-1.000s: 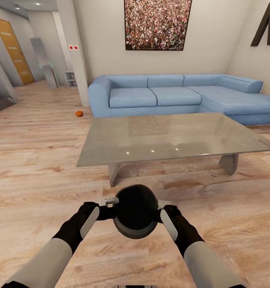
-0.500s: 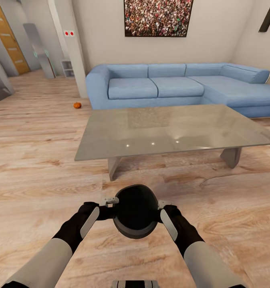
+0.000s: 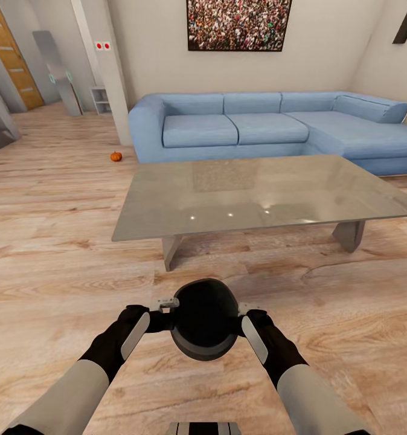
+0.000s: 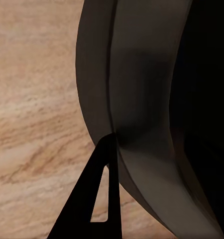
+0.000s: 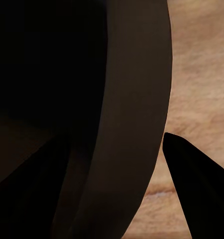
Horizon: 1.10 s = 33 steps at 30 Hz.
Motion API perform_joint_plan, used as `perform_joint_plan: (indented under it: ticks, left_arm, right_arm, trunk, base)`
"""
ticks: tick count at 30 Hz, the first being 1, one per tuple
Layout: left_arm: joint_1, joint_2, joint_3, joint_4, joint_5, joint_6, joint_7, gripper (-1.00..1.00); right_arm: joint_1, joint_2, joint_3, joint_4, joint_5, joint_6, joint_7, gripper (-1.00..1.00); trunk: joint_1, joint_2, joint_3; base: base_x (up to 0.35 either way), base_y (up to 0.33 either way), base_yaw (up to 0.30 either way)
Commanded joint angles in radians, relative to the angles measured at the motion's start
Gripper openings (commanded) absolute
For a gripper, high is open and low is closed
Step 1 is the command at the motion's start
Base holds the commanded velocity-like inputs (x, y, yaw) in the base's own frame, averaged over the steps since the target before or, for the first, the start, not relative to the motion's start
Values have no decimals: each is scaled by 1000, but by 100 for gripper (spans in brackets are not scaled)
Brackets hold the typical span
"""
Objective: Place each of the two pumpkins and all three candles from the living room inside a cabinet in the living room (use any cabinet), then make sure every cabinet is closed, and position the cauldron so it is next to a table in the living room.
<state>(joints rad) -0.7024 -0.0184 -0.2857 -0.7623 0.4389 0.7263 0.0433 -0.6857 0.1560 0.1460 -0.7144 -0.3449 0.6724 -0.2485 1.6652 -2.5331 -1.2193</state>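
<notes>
Both grippers, left gripper (image 3: 166,304) and right gripper (image 3: 244,309), pinch the cauldron (image 3: 205,319) rim (mouth up). Next, I think, set it down by the table (image 3: 258,193).

A blue corner sofa (image 3: 270,130) stands on the wood floor (image 3: 52,241) beneath a speckled wall picture (image 3: 238,24).

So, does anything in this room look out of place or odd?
Yes, one thing: a pumpkin lies alone on the wood floor, beside the left end of the sofa. The table stands level. The cauldron hangs upright between both grippers, above the floor.
</notes>
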Motion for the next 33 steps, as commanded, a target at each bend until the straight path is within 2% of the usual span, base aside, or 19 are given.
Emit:
perform_joint_plan:
  ticks: [1,8,33]
  left_arm:
    - [0,2,-12,-1,40,7,5,-100]
    - [0,2,-12,0,40,7,4,-100]
    - [0,2,-12,1,41,7,6,-100]
  right_arm:
    - [-1,-1,78,0,-25,-7,24,-100]
    - [-1,-1,78,0,-25,-7,24,-100]
    - [-1,0,79,0,-25,-7,24,-100]
  trunk:
    - [0,0,-1]
    - [0,0,-1]
    - [0,0,-1]
  base:
    - [0,0,0]
    - [99,0,0]
    - [224,0,0]
